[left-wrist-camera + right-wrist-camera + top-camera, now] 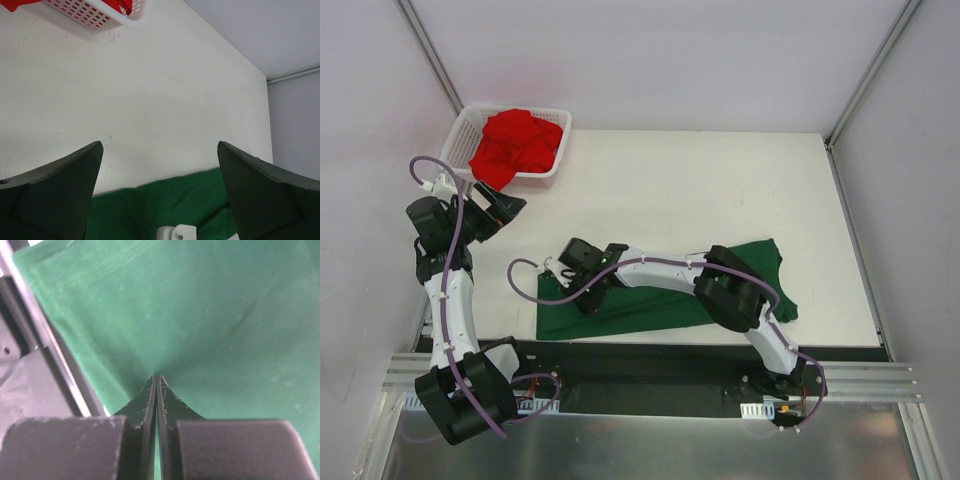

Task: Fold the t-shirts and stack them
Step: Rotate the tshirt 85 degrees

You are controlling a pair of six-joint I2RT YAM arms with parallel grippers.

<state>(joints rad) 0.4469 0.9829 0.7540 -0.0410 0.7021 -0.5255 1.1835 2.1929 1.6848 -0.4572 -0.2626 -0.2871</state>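
The right gripper (156, 379) is pinched shut on the green shirt (200, 315). The cloth spreads flat ahead of its fingertips and to their right. The left gripper (160, 146) gapes wide, holding nothing, above the bare table (150, 90). Ahead of it and to its left, the red shirt (515, 145) lies heaped in the basket (461, 130).
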